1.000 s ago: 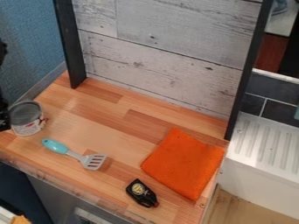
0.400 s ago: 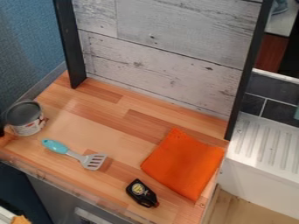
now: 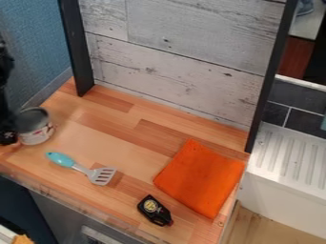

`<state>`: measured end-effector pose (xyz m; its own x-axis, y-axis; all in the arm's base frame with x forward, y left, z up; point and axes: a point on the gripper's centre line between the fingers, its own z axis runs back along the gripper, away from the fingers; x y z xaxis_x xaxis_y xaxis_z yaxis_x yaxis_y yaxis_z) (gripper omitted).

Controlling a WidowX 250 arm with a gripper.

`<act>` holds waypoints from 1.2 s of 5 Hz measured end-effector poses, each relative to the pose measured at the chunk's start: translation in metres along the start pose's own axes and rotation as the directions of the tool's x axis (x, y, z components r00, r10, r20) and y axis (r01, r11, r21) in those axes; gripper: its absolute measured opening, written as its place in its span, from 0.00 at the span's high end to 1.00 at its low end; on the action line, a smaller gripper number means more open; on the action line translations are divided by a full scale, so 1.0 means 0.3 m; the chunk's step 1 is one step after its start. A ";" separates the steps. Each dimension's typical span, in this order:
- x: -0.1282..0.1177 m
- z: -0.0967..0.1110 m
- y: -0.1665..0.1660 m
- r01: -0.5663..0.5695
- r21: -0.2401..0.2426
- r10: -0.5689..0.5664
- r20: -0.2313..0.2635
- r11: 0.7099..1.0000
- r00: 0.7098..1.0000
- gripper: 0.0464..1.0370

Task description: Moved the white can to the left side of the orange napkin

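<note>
At the left edge of the view, the black gripper hangs low beside the left side of the can. The can has a pale printed label and a grey top, and stands upright on the wooden counter. Part of its left side is behind the gripper. Whether the two touch is hard to make out. Far to the right, the orange napkin lies flat near the counter's right end.
A spatula with a turquoise handle lies between can and napkin, nearer the front edge. A small black tape measure lies left of the napkin's lower corner. Behind rises a wood-plank panel with black posts.
The gripper, nearly out of view at the left edge half a second ago, has come back in beside the can. The can has shifted slightly to the right.
</note>
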<state>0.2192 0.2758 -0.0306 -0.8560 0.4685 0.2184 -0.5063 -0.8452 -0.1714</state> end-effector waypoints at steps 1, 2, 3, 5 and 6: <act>-0.033 0.010 0.006 0.035 -0.017 -0.035 0.011 0.999 0.999 0.04; -0.045 0.046 0.021 0.051 -0.041 -0.050 0.013 0.998 0.999 0.04; -0.080 0.054 0.024 0.082 -0.057 -0.082 0.005 0.995 0.997 0.04; -0.102 0.061 0.032 0.103 -0.061 -0.103 0.012 0.993 0.995 0.04; -0.108 0.051 0.031 0.107 -0.053 -0.106 0.018 0.993 0.994 0.04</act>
<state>0.2440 0.2489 -0.0246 -0.7956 0.5506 0.2527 -0.5995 -0.7756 -0.1975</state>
